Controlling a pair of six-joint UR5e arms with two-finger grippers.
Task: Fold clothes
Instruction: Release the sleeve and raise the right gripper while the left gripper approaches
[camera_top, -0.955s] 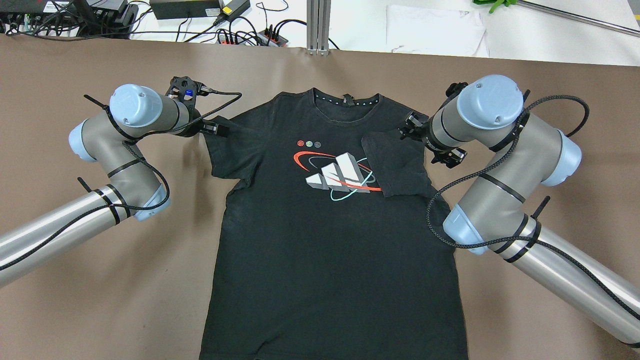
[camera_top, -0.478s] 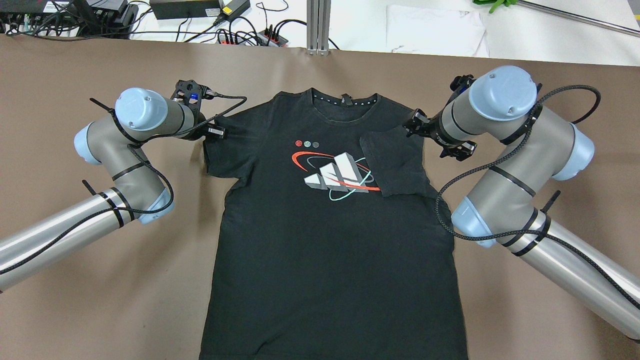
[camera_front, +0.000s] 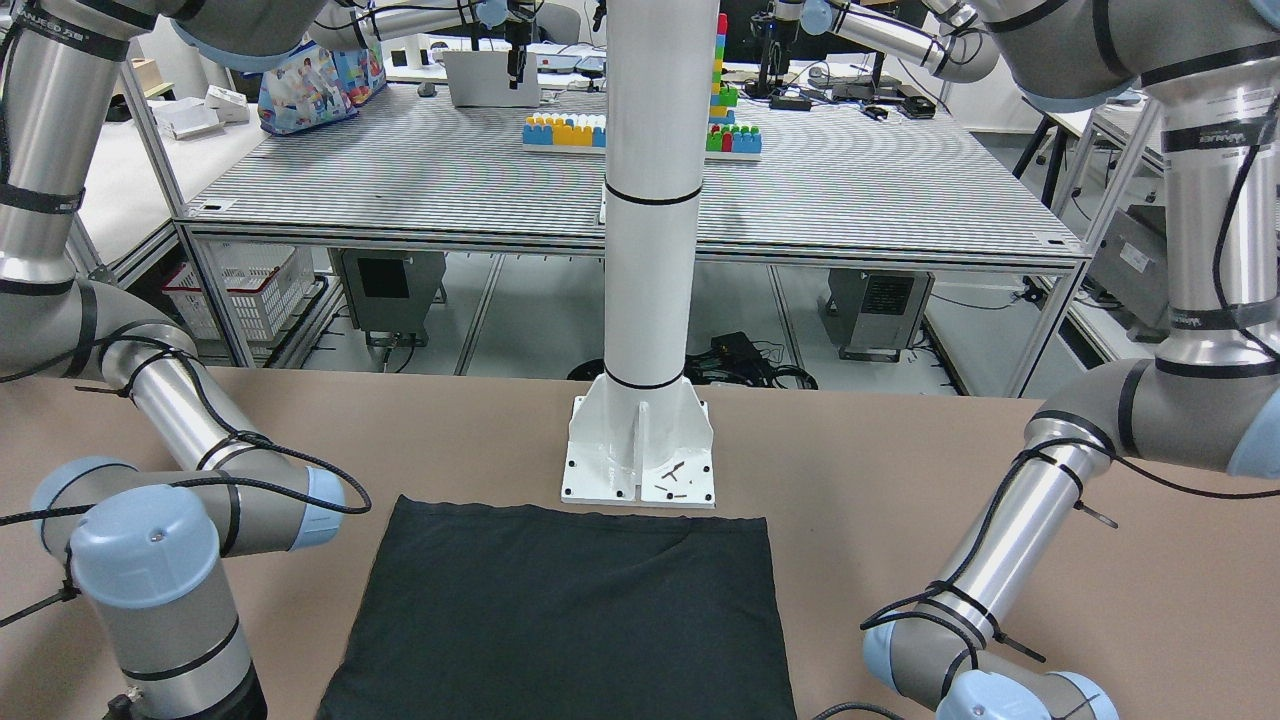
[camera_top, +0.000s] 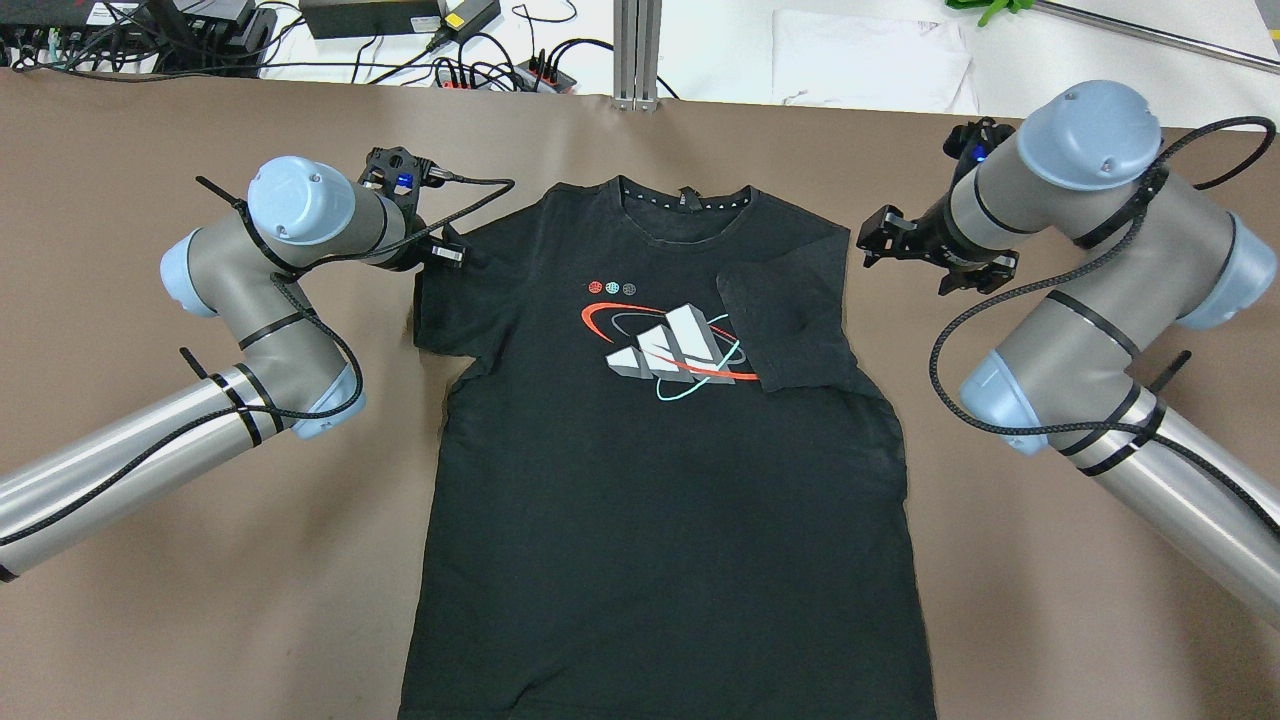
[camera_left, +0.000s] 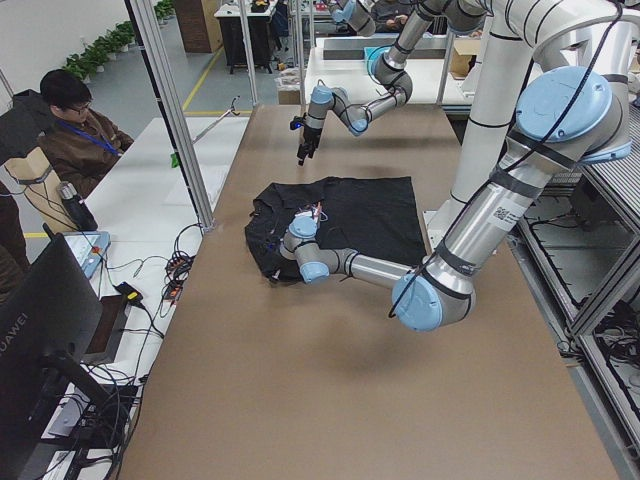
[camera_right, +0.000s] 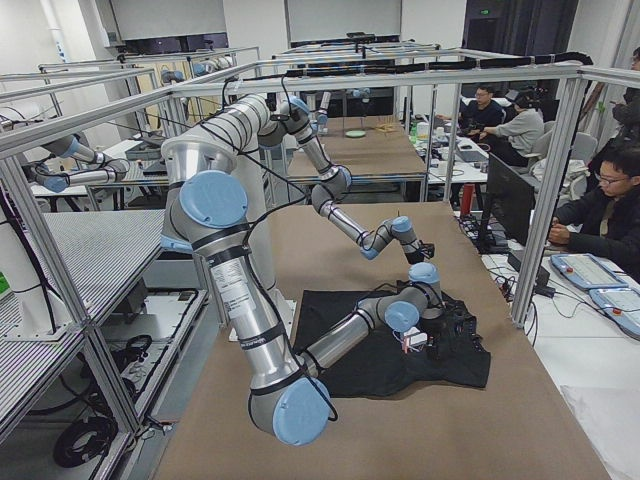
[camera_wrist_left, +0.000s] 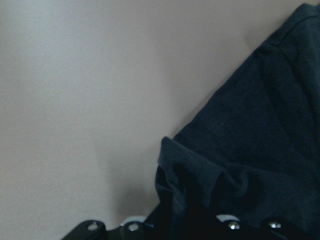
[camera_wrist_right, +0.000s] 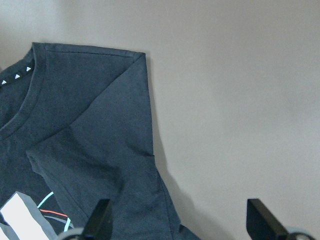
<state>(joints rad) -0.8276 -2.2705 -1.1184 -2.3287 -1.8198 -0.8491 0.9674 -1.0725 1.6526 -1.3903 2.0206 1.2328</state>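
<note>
The clothes (camera_top: 660, 480) are one black T-shirt with a red, white and teal logo, lying flat on the brown table, collar at the far side. Its sleeve (camera_top: 790, 320) on my right side lies folded inward over the chest. My right gripper (camera_top: 872, 240) hangs open just off that shoulder, over bare table, with nothing held; the right wrist view shows its fingers (camera_wrist_right: 102, 222) wide apart beside the shirt (camera_wrist_right: 90, 135). My left gripper (camera_top: 447, 255) is shut on the bunched edge of the other sleeve (camera_wrist_left: 210, 185). The front-facing view shows only the plain hem half (camera_front: 560, 620).
A white pillar's base plate (camera_front: 640, 450) stands just beyond the hem on the robot's side. Cables and power strips (camera_top: 480, 60), an aluminium post (camera_top: 635, 50) and a white cloth (camera_top: 870, 60) line the far edge. People sit at desks beyond the table (camera_left: 70, 130).
My right gripper has drawn back to the right, off the shirt, leaving that sleeve folded over the chest. The left gripper has shifted slightly right, and closed on its sleeve.
</note>
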